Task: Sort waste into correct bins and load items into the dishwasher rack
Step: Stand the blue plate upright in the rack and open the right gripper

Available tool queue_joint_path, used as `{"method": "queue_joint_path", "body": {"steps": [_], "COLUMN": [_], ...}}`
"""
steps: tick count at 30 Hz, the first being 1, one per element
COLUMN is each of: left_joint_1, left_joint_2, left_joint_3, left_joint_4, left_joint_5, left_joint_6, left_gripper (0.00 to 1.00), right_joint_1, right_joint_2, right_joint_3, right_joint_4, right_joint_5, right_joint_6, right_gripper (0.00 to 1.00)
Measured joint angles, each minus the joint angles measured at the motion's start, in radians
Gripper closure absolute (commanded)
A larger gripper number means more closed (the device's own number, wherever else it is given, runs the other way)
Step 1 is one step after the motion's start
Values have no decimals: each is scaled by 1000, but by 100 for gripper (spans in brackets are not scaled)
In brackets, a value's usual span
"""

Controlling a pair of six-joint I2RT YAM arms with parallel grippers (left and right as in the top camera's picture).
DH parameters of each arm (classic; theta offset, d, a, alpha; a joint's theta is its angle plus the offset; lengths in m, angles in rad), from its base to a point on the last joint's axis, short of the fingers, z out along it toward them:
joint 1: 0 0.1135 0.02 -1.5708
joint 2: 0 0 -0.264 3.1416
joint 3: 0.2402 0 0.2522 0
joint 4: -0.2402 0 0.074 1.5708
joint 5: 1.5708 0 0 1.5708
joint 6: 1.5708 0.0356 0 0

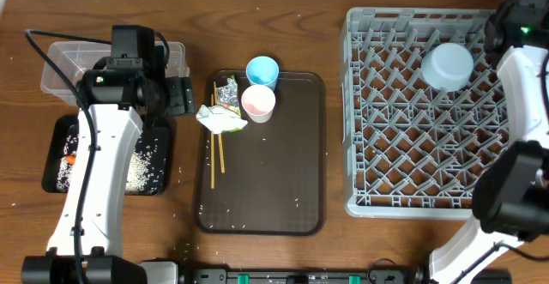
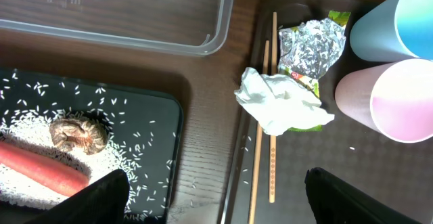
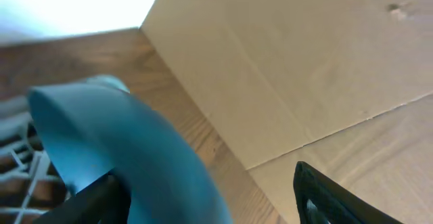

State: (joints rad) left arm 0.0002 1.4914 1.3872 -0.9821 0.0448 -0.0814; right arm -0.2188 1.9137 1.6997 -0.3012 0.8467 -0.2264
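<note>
While the food scraps lie in the black tray [image 1: 53,147] at far left (white rice [image 2: 27,122], brownish lump [image 2: 78,132], carrot [image 2: 37,170]), the clear tub [image 2: 135,21] behind it looks bare. I take that tub as the home for the paper waste.

Left gripper [image 2: 213,200]: jaws wide apart, nothing between them. It hovers over the strip of table between the black tray and the serving tray [image 1: 274,190]. Step in hand, as I judge it: fetch the napkin [image 2: 281,105].

The napkin lies crumpled at the serving tray's left side, draped across the chopsticks [image 2: 272,156] and over the lower end of the wrapper [image 2: 311,45]. The pink cup [image 2: 389,105] stands just beside it on the right, with the light blue cup [image 2: 399,17] behind.

To do it well:
- I shift right until the napkin's raised middle sits between the fingers.
- I pinch high on the crumple, not down at the tray floor, so no chopstick comes up with it.
- I lift slowly and watch that the wrapper does not drag along.
- I keep the outer finger off the pink cup, since a nudge could tip it.

Further right, the rack [image 1: 412,164] holds the light blue bowl [image 1: 448,65] near its back, apparently mouth-down.

Right gripper [image 3: 206,200]: fingers spread, with a blue bowl rim against one finger only, so I read it as released. Whether that rim belongs to the same bowl, I cannot tell.
</note>
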Motion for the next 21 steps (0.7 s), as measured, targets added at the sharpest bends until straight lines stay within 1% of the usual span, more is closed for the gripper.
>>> {"method": "queue_joint_path", "body": {"steps": [7,13,17,21], "left_joint_1": [0,0,0,0], "left_joint_2": [0,0,0,0], "left_joint_3": [0,0,0,0], "left_joint_4": [0,0,0,0], "left_joint_5": [0,0,0,0], "left_joint_6": [0,0,0,0], "left_gripper": [16,16,16,16], "right_joint_1": [1,14,27,51], "right_joint_2": [-116,-172,-174,-175], "right_joint_3": [0,0,0,0], "right_joint_4": [-4,-45,-115,-225], "right_joint_5": [-40,-77,-119,-229], "right_joint_6": [24,44,71,93], "right_gripper": [32,31,31,28]}}
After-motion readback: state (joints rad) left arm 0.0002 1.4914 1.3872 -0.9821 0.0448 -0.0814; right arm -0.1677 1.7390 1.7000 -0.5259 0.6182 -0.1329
